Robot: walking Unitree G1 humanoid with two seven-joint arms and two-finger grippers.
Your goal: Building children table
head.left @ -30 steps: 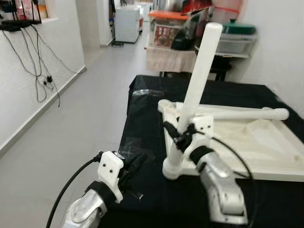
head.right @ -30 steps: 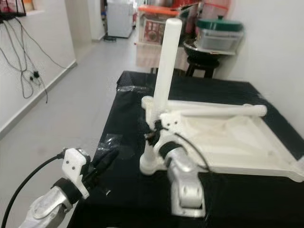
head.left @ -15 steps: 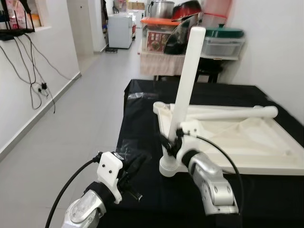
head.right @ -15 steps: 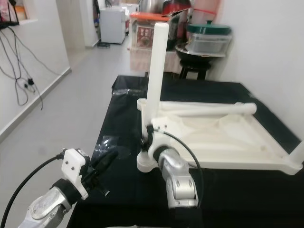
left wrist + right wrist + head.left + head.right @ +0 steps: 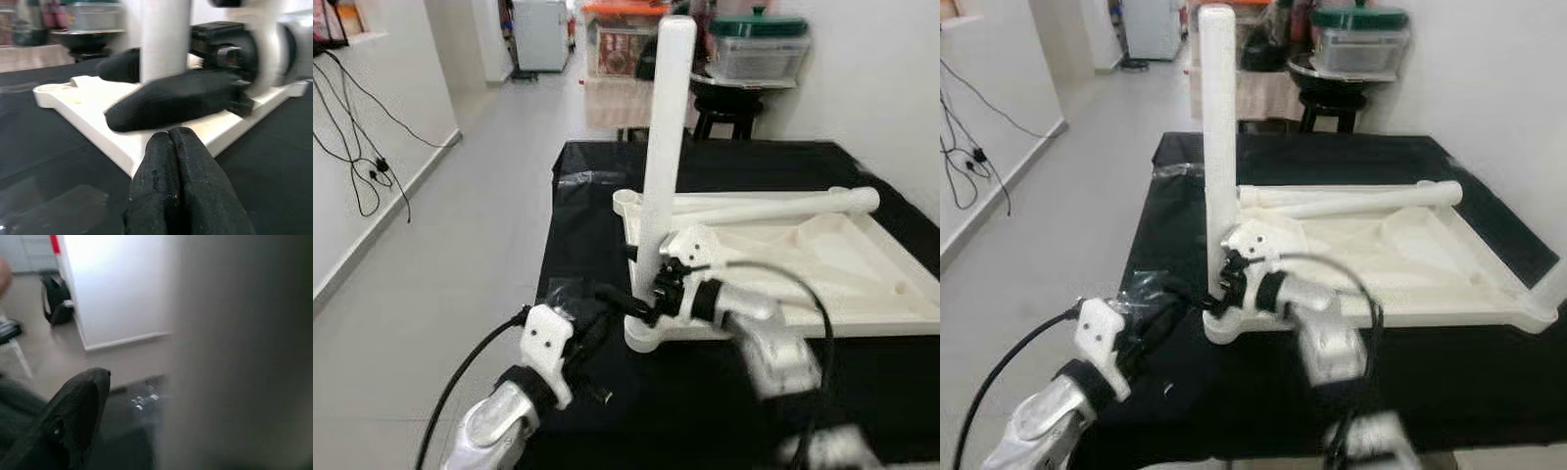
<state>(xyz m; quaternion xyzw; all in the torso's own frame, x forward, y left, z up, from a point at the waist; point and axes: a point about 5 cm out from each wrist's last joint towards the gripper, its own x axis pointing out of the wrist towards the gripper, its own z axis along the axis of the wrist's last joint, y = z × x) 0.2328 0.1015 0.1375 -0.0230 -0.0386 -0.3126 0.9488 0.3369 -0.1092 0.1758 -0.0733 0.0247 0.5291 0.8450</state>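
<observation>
Black cloth covers the work table (image 5: 724, 411), which stands in a white-walled room with a grey floor and stacked containers at the far end. On it the white tabletop (image 5: 862, 284) lies upside down, its underside facing up. One table leg (image 5: 664, 157) stands upright in the near left corner socket (image 5: 651, 338); a second leg (image 5: 773, 206) lies loose across the far edge of the tabletop.

We reach around the upright leg low down with the right gripper (image 5: 651, 294), its black fingers set on either side of the leg and open around it just above the socket. In the left wrist view one right finger (image 5: 171, 105) crosses the front of the leg. The left gripper (image 5: 178, 147) has its fingertips pressed together, holding nothing, and sits just beside the near edge of the tabletop at that corner.

We judge the step in hand to be seating this leg. To do it well we keep the leg plumb to the tabletop and drive it straight along its own axis; any tilt may bind it in the socket. We advise bracing the corner with the left gripper so the tabletop does not slide on the cloth.
</observation>
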